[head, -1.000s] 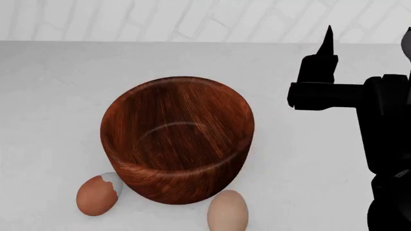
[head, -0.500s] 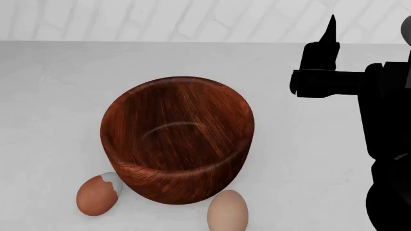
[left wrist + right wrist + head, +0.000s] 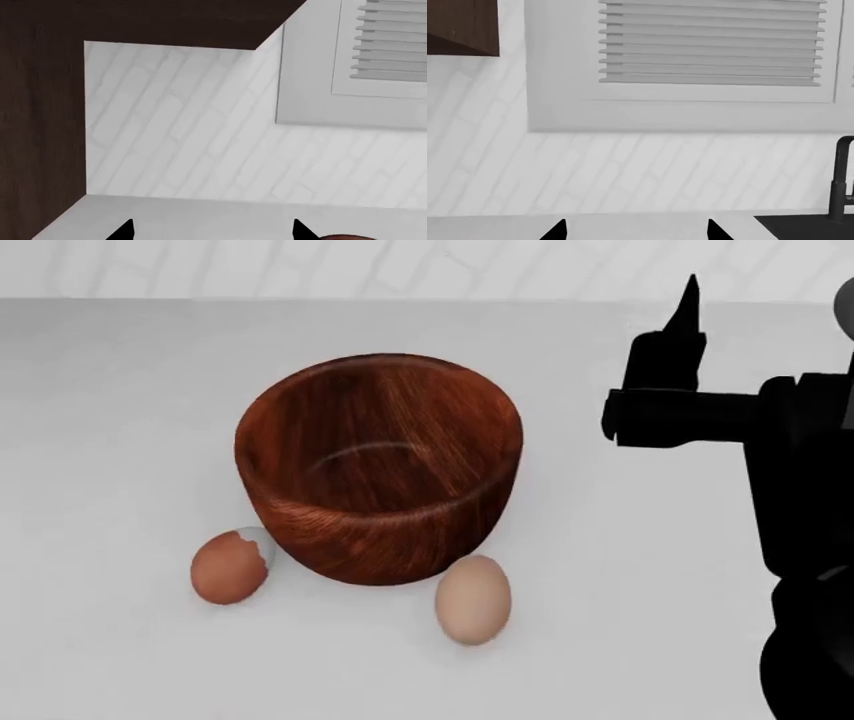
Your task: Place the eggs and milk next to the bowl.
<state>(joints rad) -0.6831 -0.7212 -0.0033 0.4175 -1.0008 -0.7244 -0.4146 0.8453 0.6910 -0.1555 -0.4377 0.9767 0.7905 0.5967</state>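
The wooden bowl (image 3: 380, 465) stands upright on the white counter (image 3: 120, 440). Two eggs lie by its near side: a reddish-brown one with a pale patch (image 3: 230, 567) at the left and a tan one (image 3: 473, 599) at the right, both close against the bowl's base. My right gripper (image 3: 769, 302) is raised to the right of the bowl, open and empty, also seen as the right gripper (image 3: 636, 231). In its wrist view my left gripper (image 3: 212, 231) is open, nothing between its fingertips. The milk is out of view.
A white brick wall (image 3: 400, 270) backs the counter. The right wrist view shows a shuttered window (image 3: 710, 45), a dark sink (image 3: 804, 227) and a black faucet (image 3: 842, 175). A dark wood cabinet (image 3: 40, 100) fills one side of the left wrist view.
The head view has shifted, so the bowl and both eggs sit higher in the picture and the eggs show whole. My right gripper keeps about the same place in the view.
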